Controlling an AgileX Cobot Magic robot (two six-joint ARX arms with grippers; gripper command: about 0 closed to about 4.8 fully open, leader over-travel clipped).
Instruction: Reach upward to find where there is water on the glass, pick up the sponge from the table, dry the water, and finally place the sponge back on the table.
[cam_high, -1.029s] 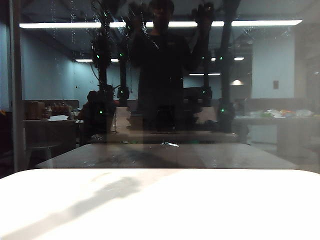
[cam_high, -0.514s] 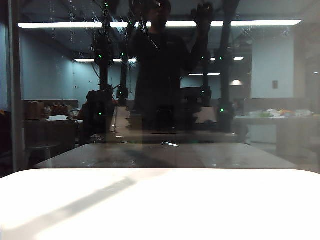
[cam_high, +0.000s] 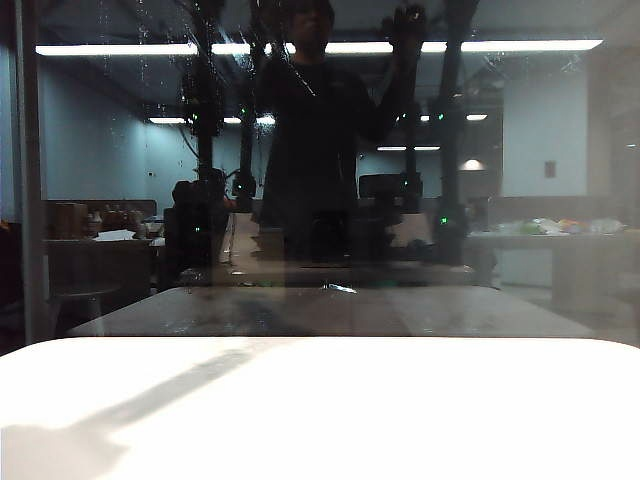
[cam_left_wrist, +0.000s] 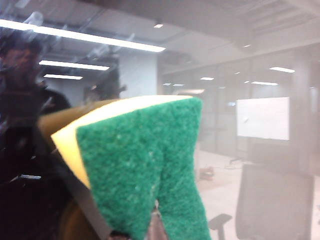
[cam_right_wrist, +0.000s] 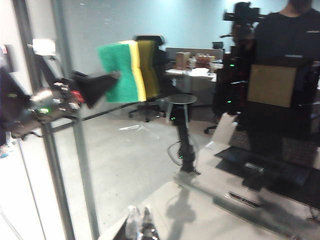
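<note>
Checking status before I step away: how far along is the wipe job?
Pickup looks done: the left gripper is shut on the sponge, held up near the glass, and the table shows no sponge. In hand: bringing it to the pane; contact can't be confirmed. Left: water streaks show near the top of the glass, so drying and returning the sponge remain. The right gripper is held high and idle, apparently shut.

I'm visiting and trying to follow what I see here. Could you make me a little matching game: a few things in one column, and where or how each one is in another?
Things:
1. sponge
2. table
3. water
4. right gripper

Places or states:
A. thin streaks high on the glass
B. bare and bright white
C. clamped in the left gripper, raised near the pane
D. raised, holding nothing

Pairs: 1-C, 2-B, 3-A, 4-D
</note>
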